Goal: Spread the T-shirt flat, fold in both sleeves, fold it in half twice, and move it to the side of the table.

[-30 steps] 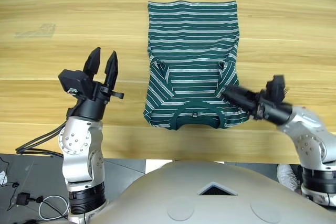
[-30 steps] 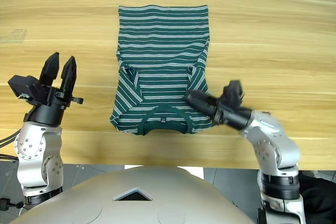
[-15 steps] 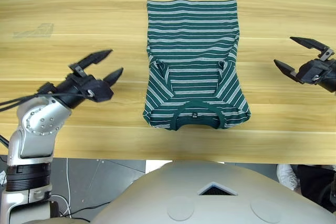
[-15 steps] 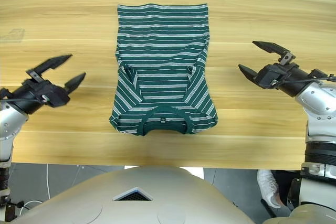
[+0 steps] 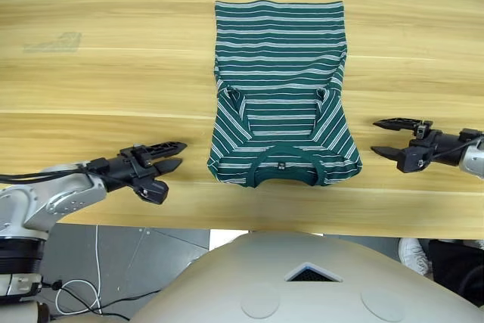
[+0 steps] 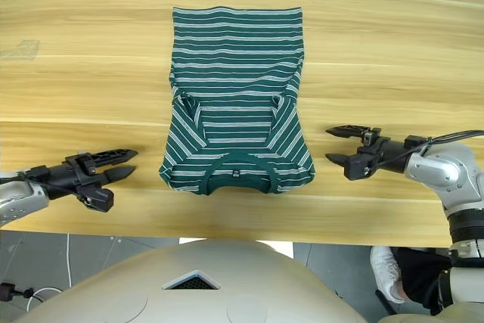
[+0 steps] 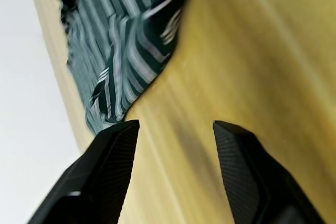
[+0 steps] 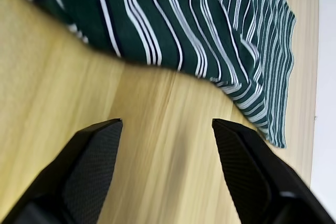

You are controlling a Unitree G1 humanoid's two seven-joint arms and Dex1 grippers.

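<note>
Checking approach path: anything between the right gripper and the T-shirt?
Nothing: only bare table separates the open right gripper from the T-shirt, seen in the right eye view and the right wrist view.

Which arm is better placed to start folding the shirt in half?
Right, narrowly. The right gripper and left gripper, both open, flank the shirt at its collar end, but the right's tips sit closer to its edge.
</note>
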